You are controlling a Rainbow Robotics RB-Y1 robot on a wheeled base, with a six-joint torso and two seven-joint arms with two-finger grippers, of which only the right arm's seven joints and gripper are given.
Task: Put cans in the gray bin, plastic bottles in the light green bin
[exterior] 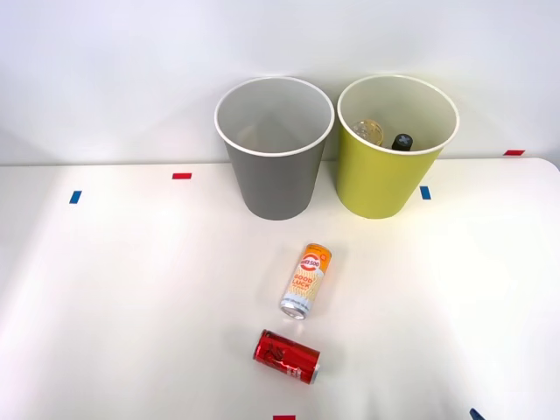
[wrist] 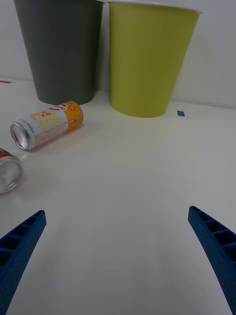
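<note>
Two cans lie on their sides on the white table: an orange-and-white "GOOD LUCK" can (exterior: 306, 280) (wrist: 46, 125) and, nearer to me, a shiny red can (exterior: 287, 356) (wrist: 7, 172). Behind them stand the gray bin (exterior: 276, 175) (wrist: 61, 49) and, to its right, the light green bin (exterior: 385, 179) (wrist: 147, 59). Inside the green bin I see a black bottle cap (exterior: 402, 142) and the clear end of a plastic bottle (exterior: 368, 132). My right gripper (wrist: 116, 211) is open and holds nothing, low over the table, right of the cans. One blue fingertip (exterior: 475, 414) shows at the front edge.
Small tape marks dot the table: blue (exterior: 75, 197) and red (exterior: 181, 176) at the left, blue (exterior: 425, 192) (wrist: 181, 113) beside the green bin, red (exterior: 514, 152) at the far right. A white wall rises right behind the bins.
</note>
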